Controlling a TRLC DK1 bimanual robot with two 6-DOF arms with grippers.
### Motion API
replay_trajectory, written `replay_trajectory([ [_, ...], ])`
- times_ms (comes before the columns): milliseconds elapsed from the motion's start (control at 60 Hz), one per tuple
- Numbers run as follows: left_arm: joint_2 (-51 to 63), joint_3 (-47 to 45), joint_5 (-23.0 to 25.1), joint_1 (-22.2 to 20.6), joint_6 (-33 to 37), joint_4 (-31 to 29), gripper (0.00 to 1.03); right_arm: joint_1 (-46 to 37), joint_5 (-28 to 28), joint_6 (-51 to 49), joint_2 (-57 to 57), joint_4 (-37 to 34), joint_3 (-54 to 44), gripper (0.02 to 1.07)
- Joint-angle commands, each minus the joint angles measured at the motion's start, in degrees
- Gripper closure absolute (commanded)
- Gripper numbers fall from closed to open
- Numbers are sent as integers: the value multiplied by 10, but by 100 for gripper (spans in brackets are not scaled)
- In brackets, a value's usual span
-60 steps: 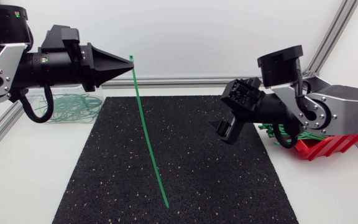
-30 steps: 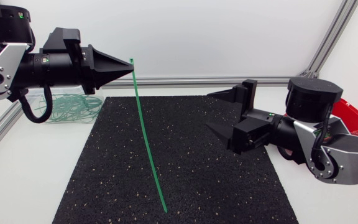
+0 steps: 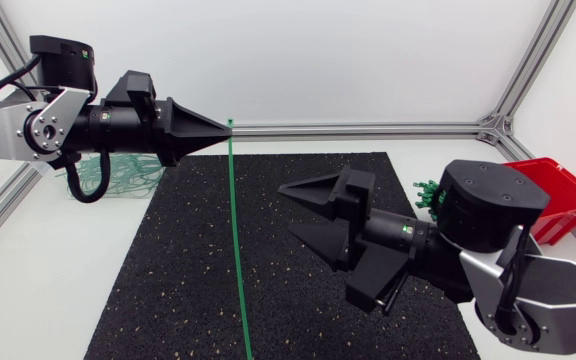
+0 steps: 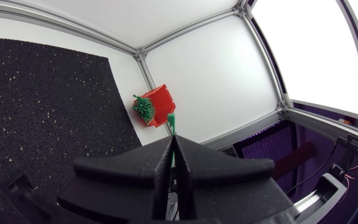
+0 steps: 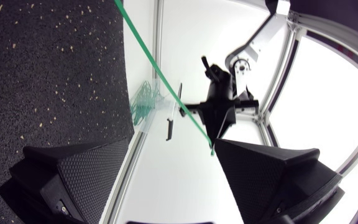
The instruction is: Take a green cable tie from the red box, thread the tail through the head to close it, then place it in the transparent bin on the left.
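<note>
My left gripper (image 3: 228, 125) is shut on the head end of a green cable tie (image 3: 236, 240), held above the mat's far edge. The strap hangs down, its tail near the mat's front. In the left wrist view the tie's head (image 4: 171, 122) pokes out past the shut gripper (image 4: 174, 152). My right gripper (image 3: 286, 210) is open, pointing left at the strap's middle with a short gap. From the right wrist, the tie (image 5: 166, 81) runs ahead of the open gripper (image 5: 173, 152). The red box (image 3: 558, 195) holds green ties (image 3: 426, 195) at the right. The transparent bin (image 3: 118, 175) stands far left.
A black speckled mat (image 3: 168, 290) covers the middle of the white table. Aluminium frame rails (image 3: 368, 129) run along the table's back and sides. The bin holds several green ties (image 5: 143, 102).
My right arm swung away from the red box, forward and to the left, its open gripper now pointing at the strap. The left gripper shifted slightly right, and the tie's tail swung left.
</note>
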Motion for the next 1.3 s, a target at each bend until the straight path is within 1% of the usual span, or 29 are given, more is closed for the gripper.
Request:
replay_trajectory([
  [0,26,21,13,-4,22,1,99,26,-4,-55,28,10,-22,9],
  [50,37,24,16,-4,27,1,99,32,-7,-64,46,17,-22,9],
  [117,53,28,17,-4,30,1,99,43,-20,-88,89,66,-27,9],
  [167,59,29,17,-4,34,1,99,53,-24,-89,105,76,-26,9],
  [217,66,33,17,-2,35,1,99,65,-29,-89,125,107,-29,9],
  [283,71,34,17,-1,38,1,99,76,-40,-90,139,128,-35,15],
  [350,76,38,17,1,38,1,99,88,-55,-90,143,130,-40,16],
  [417,81,42,17,1,38,1,99,102,-57,-89,149,134,-41,17],
  [550,88,48,17,0,38,0,99,110,-81,-90,150,143,-51,31],
  [717,92,51,17,2,38,0,99,111,-95,-89,145,148,-65,31],
  [833,100,52,17,4,38,0,99,111,-104,-90,148,148,-72,48],
  [900,101,50,17,4,39,1,99,114,-106,-90,152,148,-76,54],
  [950,101,48,17,3,40,0,99,116,-106,-89,154,148,-77,57],
  [1050,102,48,17,3,41,0,99,115,-106,-89,158,148,-69,58],
  [1083,102,46,17,1,41,-2,99,115,-107,-89,163,148,-67,65],
  [1117,102,44,17,0,41,-2,99,115,-107,-89,168,149,-65,69],
  [1133,101,42,18,-4,41,-3,99,116,-107,-89,175,149,-63,72],
  [1200,99,40,18,-6,41,-3,99,115,-106,-90,184,149,-58,77],
  [1283,94,39,18,-7,41,-5,99,110,-107,-90,193,149,-53,77],
])
